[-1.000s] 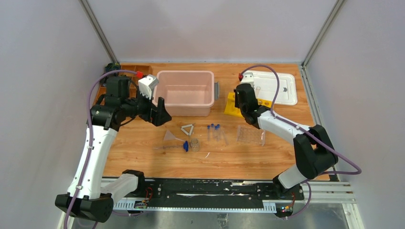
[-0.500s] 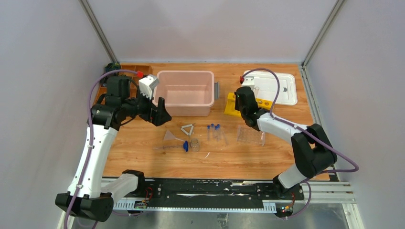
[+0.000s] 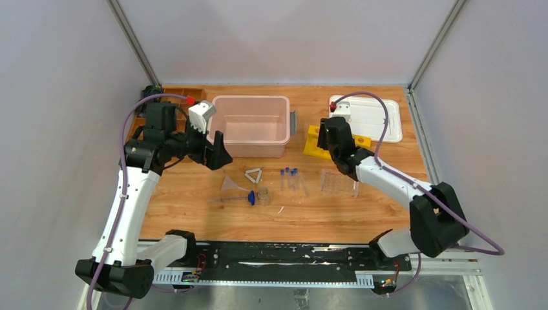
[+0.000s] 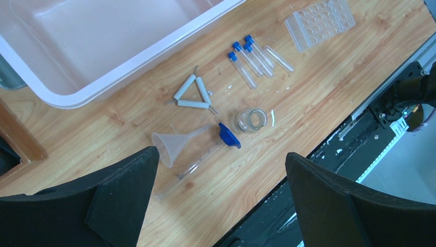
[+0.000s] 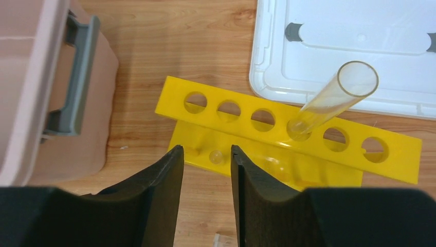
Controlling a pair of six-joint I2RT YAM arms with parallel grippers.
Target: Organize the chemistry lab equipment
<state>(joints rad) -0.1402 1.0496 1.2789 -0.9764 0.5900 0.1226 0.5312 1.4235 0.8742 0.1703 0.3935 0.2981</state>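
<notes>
A clear glass tube [image 5: 331, 100] stands tilted in the fourth hole of the yellow holed rack [image 5: 205, 100]. My right gripper [image 5: 205, 152] is open just in front of that rack [image 3: 314, 144], with nothing between its fingers. On the wood lie four blue-capped vials [image 4: 247, 54], a pale triangle [image 4: 191, 95], a clear funnel [image 4: 169, 146], a tiny beaker [image 4: 252, 119], a long thin tube with a blue piece [image 4: 229, 136], and the clear vial tray [image 4: 321, 20]. My left gripper [image 4: 220, 157] hangs wide open above the funnel, holding nothing.
A pink bin [image 3: 251, 99] sits at the back centre with a grey handle facing the rack. Behind the rack lies a white lid [image 3: 381, 123]. A brown wooden tray [image 3: 174, 95] sits in the back left corner. A black rail [image 3: 278, 255] runs along the near edge.
My right gripper has opened while the glass tube stays in the rack, and has drawn back a little. The left arm has not moved.
</notes>
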